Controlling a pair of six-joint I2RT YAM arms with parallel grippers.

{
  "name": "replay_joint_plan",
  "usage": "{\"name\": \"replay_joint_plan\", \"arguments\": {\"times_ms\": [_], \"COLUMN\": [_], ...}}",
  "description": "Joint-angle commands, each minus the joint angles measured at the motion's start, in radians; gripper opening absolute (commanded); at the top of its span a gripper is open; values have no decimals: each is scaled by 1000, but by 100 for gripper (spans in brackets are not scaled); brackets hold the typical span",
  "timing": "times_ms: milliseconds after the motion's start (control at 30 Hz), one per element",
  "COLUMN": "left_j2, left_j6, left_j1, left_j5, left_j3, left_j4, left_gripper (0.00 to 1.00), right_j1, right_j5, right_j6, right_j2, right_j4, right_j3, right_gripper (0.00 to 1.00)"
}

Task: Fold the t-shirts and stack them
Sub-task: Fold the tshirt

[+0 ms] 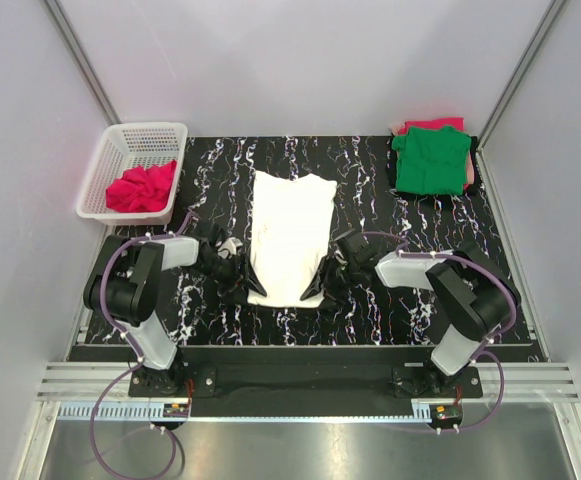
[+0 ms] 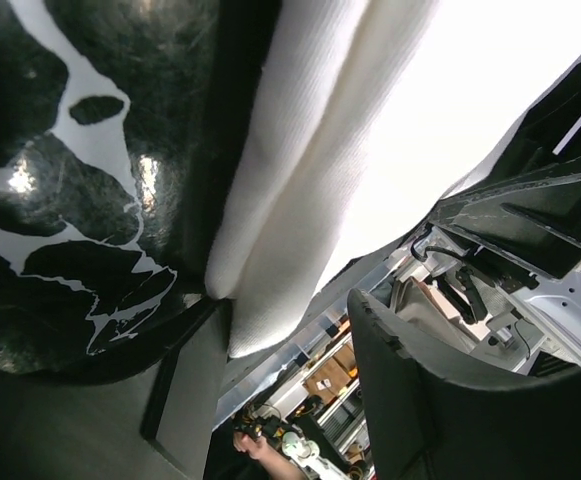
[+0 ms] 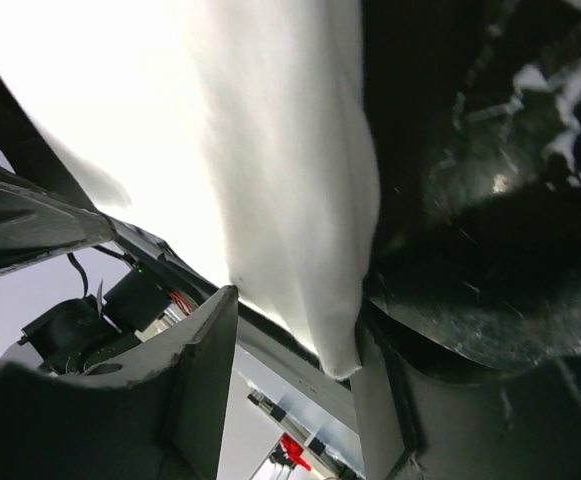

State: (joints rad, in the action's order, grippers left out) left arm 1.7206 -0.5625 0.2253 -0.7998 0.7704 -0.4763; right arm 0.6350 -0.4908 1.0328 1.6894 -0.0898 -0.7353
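Where white tee (image 1: 290, 225) corners sit, L hand (image 1: 242, 286) & R hand (image 1: 320, 286) gape.

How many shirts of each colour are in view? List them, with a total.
White shirt: 1
Green shirt: 1
Red shirts: 2, one in the basket, one under the green
Total: 4 in view

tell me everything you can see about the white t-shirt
The white t-shirt lies flat in the middle of the black marbled mat. It looks like soft cotton, with its sides folded in to make a long panel, wider at the far end. The wrist views show its layered, rounded folded edges. The left gripper and right gripper each have open fingers around a near corner.
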Motion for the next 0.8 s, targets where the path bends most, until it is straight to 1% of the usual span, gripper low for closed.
{"name": "replay_joint_plan", "arguments": {"times_ms": [0,33,200,233,300,333,367,400,433,467,567,600,700,767], "left_j2": [40,40,28,28,30,31,31,31,33,31,31,33,42,46], "left_j6": [33,32,29,27,27,27,26,26,24,23,18,16,12,7], "left_j1": [3,3,3,3,3,3,3,3,3,3,3,3,3,5], "left_j5": [195,192,200,198,198,197,195,195,194,194,194,192,189,186], "left_j3": [18,20,18,18,17,17,17,17,17,17,20,21,33,40], "left_j4": [87,85,84,82,81,81,81,81,81,82,81,81,81,82], "left_gripper": [54,52,49,46,40,36,31,31,28,22,18,11,1,0], "right_j1": [0,2,2,0,2,2,2,2,2,2,2,2,0,2], "right_j5": [282,288,342,362,376,383,386,388,385,385,368,363,359,359], "right_j6": [-71,-71,-89,-103,-115,-123,-126,-128,-132,-132,-143,-146,-155,-162], "right_j2": [104,102,61,55,41,35,32,30,29,30,44,47,47,50], "right_j4": [-90,-91,-178,-210,-234,-249,-254,-258,-264,-266,-271,-271,-272,-272], "right_j3": [47,43,34,33,27,25,24,20,19,16,-2,-15,-29,-32], "right_gripper": [53,53,49,42,35,12,6,1,0,0,0,0,0,0]}}
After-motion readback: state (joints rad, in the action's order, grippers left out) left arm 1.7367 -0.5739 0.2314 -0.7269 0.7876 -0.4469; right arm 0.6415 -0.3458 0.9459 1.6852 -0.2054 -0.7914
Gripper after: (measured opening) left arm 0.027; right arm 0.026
